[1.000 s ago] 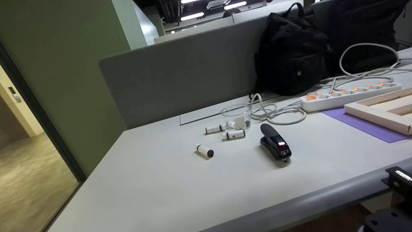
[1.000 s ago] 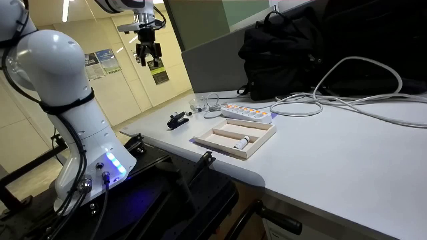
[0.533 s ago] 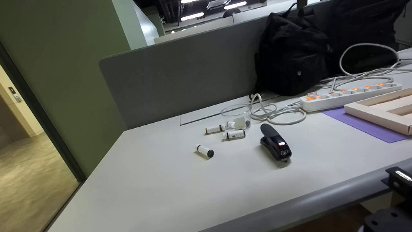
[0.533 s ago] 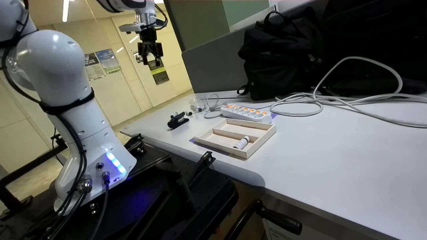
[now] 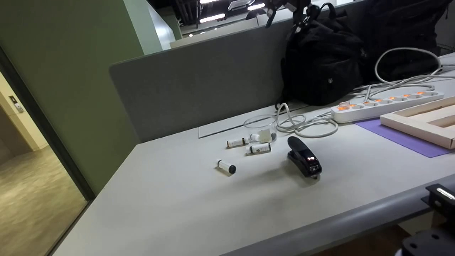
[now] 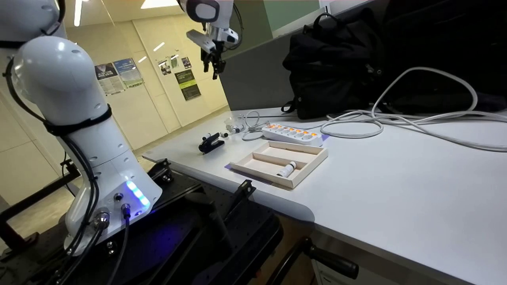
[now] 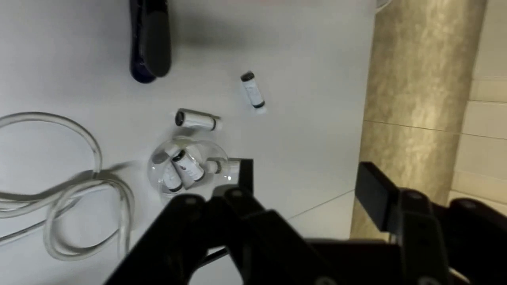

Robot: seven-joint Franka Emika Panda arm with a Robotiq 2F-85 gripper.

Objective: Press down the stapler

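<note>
The black stapler (image 5: pixel 304 158) lies on the white table with its rounded top arm raised. It also shows in an exterior view (image 6: pixel 211 143) near the table's front edge. In the wrist view the stapler (image 7: pixel 154 43) is at the upper left, its near end cut off by the frame. My gripper (image 7: pixel 309 184) is open and empty, its two fingers wide apart. It hangs high above the table, well clear of the stapler. The gripper shows at the top of an exterior view (image 5: pixel 283 26) and, tilted, in an exterior view (image 6: pixel 210 74).
White vials (image 5: pixel 226 166) lie beside the stapler, near a clear cup (image 5: pixel 260 128) holding more. A white power strip (image 6: pixel 292 135), coiled cables (image 5: pixel 307 128) and a wooden tray (image 6: pixel 279 163) with one vial are on the table. A black backpack (image 6: pixel 332 67) stands against the grey divider (image 5: pixel 206 85).
The arm has swung out over the table, and the gripper has tilted. It now shows at the top of an exterior view, and its shadow falls beside the stapler. The stapler has not moved.
</note>
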